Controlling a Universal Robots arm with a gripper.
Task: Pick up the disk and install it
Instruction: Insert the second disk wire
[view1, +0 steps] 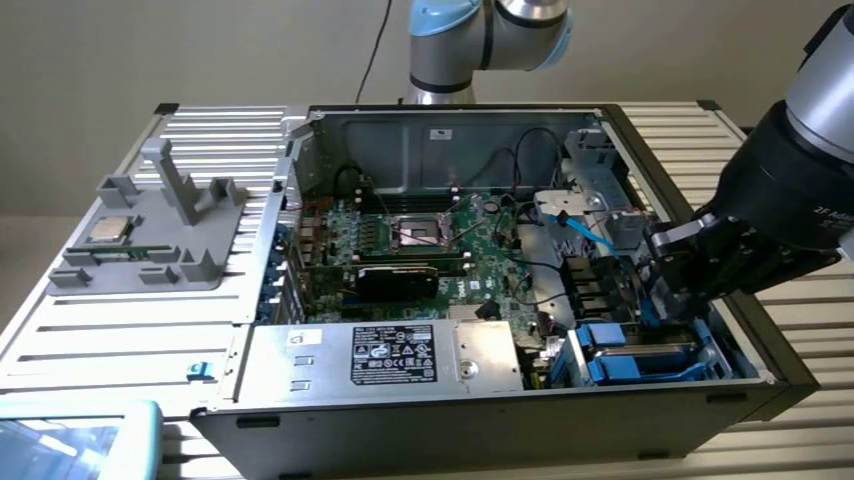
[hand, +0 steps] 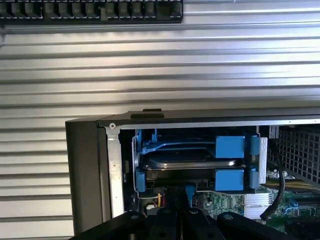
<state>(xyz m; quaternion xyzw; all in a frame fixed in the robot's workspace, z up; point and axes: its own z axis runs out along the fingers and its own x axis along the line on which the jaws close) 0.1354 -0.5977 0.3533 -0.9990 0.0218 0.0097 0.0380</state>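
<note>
Sitting in the drive bay at the front corner of the open computer case (view1: 767, 380), on the exterior view's right, the disk (view1: 641, 358) stands on edge in its bright blue frame, narrow silver-grey side upward; the wrist view shows it (hand: 187, 161) upright within the bay, blue side tabs against the cage wall. Gripper (view1: 667, 290): black, jaws closed together, nothing visibly clamped between them; its tips hang just above and beside the disk's inner edge, over the blue frame. Whether the tips touch the frame cannot be told. Step in hand, by judgement: the seating end of the installation, the disk already placed in its bay rather than awaiting pickup. Any following move would call for straight, gentle pressure along the bay's rails, clear of the blue cable (view1: 589, 232) nearby. Surroundings: motherboard (view1: 427, 235) in the case centre, silver power supply box (view1: 387, 357) with black label along the near wall, grey fixture (view1: 147, 240) holding a small processor chip (view1: 110, 231) on the slatted table (view1: 94, 340), exterior view's left.
</note>
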